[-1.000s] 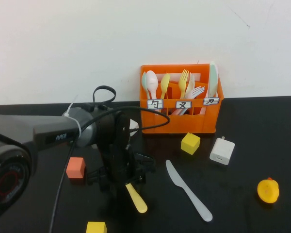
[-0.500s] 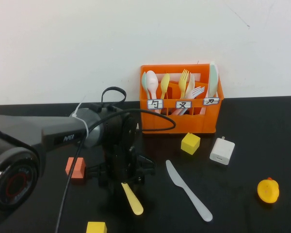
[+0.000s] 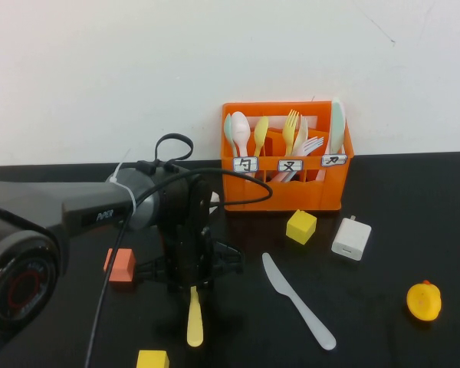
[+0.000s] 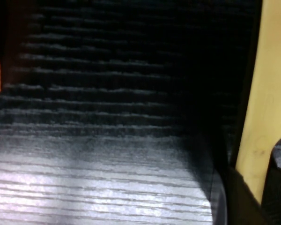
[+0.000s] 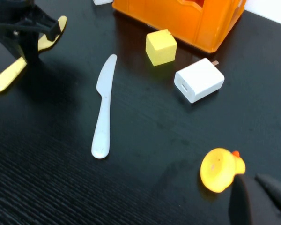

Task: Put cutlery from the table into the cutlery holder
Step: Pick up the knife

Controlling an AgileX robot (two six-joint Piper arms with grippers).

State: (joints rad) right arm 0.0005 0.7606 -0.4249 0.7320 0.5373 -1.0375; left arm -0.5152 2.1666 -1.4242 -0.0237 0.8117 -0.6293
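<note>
table (image 3: 414,199) | orange crate (image 3: 287,192) | grey knife (image 3: 295,299) | charger (image 3: 351,238) | cubes (image 3: 300,226) | duck (image 3: 424,300)

Orange slotted plastic crate (image 3: 286,157) upper centre of frame, at back of glossy black table (image 3: 414,230). Left gripper (image 3: 190,277) lower left-centre, clamping pale yellow plastic knife (image 3: 194,320). Light grey plastic knife (image 3: 297,300) to its right, flat on table. Right gripper (image 5: 257,199) near lower right corner of right wrist view.

Yellow knife (image 3: 194,322) claw-held; grey knife (image 3: 295,300) flat.
</note>
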